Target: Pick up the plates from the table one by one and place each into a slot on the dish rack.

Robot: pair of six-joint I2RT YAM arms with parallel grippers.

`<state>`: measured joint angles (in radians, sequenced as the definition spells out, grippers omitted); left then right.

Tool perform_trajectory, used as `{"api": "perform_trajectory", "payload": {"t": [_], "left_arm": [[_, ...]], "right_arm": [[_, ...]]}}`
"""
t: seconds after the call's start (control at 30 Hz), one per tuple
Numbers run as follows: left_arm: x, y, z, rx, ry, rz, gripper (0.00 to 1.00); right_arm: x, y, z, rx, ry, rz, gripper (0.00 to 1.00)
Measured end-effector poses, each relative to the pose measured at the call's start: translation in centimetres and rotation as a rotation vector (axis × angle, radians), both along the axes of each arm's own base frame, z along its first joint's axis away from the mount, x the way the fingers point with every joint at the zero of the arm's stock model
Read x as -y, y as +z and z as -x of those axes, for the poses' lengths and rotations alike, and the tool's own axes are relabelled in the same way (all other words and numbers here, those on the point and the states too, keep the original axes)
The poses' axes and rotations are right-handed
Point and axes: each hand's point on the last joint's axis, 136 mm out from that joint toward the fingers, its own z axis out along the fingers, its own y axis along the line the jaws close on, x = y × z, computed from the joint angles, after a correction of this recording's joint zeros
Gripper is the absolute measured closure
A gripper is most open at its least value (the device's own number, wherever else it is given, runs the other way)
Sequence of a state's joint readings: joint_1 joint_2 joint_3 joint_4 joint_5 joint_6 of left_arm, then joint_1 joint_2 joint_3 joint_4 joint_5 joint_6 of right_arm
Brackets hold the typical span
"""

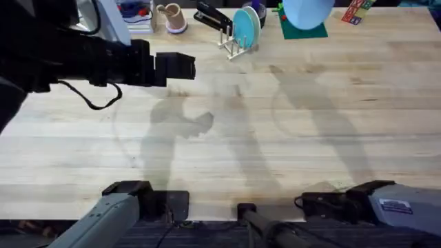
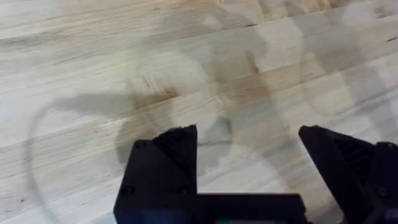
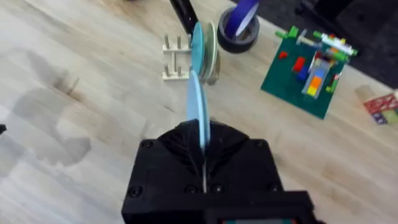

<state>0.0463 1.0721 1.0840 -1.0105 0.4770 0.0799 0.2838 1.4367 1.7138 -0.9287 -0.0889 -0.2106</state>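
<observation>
- Gripping a pale blue plate [image 3: 198, 112] edge-on, the right gripper [image 3: 202, 152] has its jaws clenched on the plate's lower rim; the plate stands upright out of them, thin side toward the wrist camera.
- Straight ahead of those jaws, beyond the held plate, stands the dish rack [image 3: 176, 59] on the bench [image 3: 93, 68], its pale wooden pegs upright.
- Two more plates [image 3: 205, 46] already sit upright in the rack's slots, a blue one and a paler one just behind it, close together.
- Seen from overhead, the rack [image 1: 233, 47] sits near the bench's far edge with a teal plate [image 1: 246, 27] standing in it, and the held plate [image 1: 306, 12] shows large and blurred at the top of the view.
- Off to one side of the right jaws, past the rack, lies a green board with coloured bricks [image 3: 306, 71]; a roll of tape [image 3: 239, 28] lies just behind the rack.
- Over on the other side, the left gripper [image 2: 249, 152] hangs above bare bench planks [image 2: 93, 74], its jaws released and spread wide, nothing between them.
- Between and ahead of the left jaws lie only wood grain and shadow.
- From overhead, the left arm [image 1: 103, 58] reaches across the bench's far left part, well apart from the rack.
</observation>
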Motion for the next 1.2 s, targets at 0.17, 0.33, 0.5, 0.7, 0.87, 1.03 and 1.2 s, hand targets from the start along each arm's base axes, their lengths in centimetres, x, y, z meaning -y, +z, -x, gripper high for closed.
{"api": "perform_trajectory", "payload": {"t": [0.17, 0.33, 0.5, 0.7, 0.87, 1.03, 1.2], "left_arm": [[0.0, 0.0, -0.1, 0.003, 0.0, 0.0, 0.005], [0.0, 0.0, -0.1, 0.004, 0.0, 0.0, 0.005], [0.0, 0.0, -0.1, 0.004, 0.0, 0.0, 0.006], [0.0, 0.0, -0.1, 0.004, 0.0, 0.0, 0.006], [0.0, 0.0, -0.1, 0.004, 0.0, 0.0, 0.006], [0.0, 0.1, -0.1, 0.008, 0.0, 0.0, 0.006], [0.0, 0.2, -0.2, 0.012, 0.0, -0.001, 0.006]], "right_arm": [[-1.2, 1.3, -1.1, 0.036, 0.039, 0.012, 0.972], [-2.6, 1.5, -2.5, 0.045, 0.074, 0.021, 0.972], [-4.0, 0.6, -4.0, 0.034, 0.101, 0.035, 0.972], [-5.2, -0.8, -5.6, 0.017, 0.119, 0.044, 0.972], [-5.5, -1.8, -6.3, 0.003, 0.121, 0.05, 0.972], [-5.7, -1.4, -6.8, 0.027, 0.119, 0.042, 0.972], [-5.9, -0.9, -7.1, 0.046, 0.116, 0.03, 0.972]]}}
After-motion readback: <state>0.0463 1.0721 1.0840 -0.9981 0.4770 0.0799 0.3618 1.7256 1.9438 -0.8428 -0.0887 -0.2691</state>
